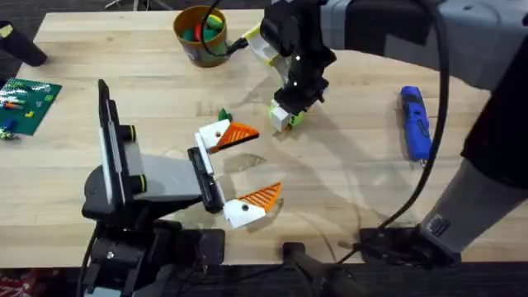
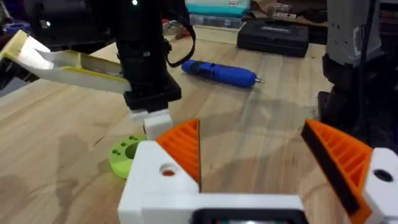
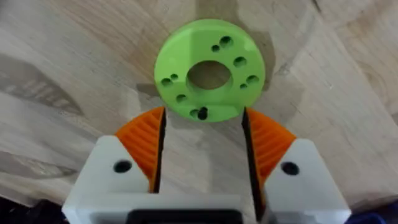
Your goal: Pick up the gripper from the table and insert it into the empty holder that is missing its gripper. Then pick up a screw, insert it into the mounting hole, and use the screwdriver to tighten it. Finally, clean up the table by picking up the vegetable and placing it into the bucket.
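A lime-green disc with a centre hole, lies flat on the table (image 1: 355, 190). My right gripper (image 3: 202, 143) hangs just above it, open, its orange pads (image 3: 144, 146) either side of the disc's near edge. From overhead that gripper (image 1: 285, 115) covers most of the disc (image 1: 294, 118). The yellow-orange bucket (image 1: 200, 33) stands at the back, with green and red pieces inside. The blue screwdriver (image 1: 415, 122) lies at the right. My left gripper (image 1: 239, 169) hovers over mid-table, open and holding nothing. The loose gripper, holder and screw are out of view.
A green circuit board (image 1: 25, 103) lies at the far left edge. A tiny dark-green bit (image 1: 224, 115) sits by the left gripper's far finger. A black case (image 2: 273, 36) stands beyond the screwdriver (image 2: 219, 71). The right arm spans the table's back right.
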### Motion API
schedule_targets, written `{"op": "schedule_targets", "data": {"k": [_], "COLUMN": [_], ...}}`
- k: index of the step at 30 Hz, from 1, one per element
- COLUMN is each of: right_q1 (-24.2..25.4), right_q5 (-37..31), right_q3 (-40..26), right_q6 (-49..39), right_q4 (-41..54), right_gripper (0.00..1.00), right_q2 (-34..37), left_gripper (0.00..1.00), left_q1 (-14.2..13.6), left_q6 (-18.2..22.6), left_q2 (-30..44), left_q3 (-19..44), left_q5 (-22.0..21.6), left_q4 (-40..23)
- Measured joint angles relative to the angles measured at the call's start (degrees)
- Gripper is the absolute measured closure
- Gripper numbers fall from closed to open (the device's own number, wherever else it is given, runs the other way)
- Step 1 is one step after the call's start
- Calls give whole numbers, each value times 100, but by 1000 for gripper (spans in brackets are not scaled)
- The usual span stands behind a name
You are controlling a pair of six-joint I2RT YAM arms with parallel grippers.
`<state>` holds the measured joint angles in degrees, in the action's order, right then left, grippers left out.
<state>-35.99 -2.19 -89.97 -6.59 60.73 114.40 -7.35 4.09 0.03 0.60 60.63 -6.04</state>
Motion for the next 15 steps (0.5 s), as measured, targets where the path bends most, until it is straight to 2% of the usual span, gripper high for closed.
{"op": "schedule_targets", "data": {"k": [15], "right_q1": [0], "right_q5": [-14], "right_q3": [2], "right_q6": [17], "right_q4": [-74], "right_gripper": [337], "right_q2": [-1], "left_gripper": [8], "left_q1": [0], "left_q6": [1], "left_q2": [0], "left_q3": [0], "left_q5": [0], "left_q4": [0]}}
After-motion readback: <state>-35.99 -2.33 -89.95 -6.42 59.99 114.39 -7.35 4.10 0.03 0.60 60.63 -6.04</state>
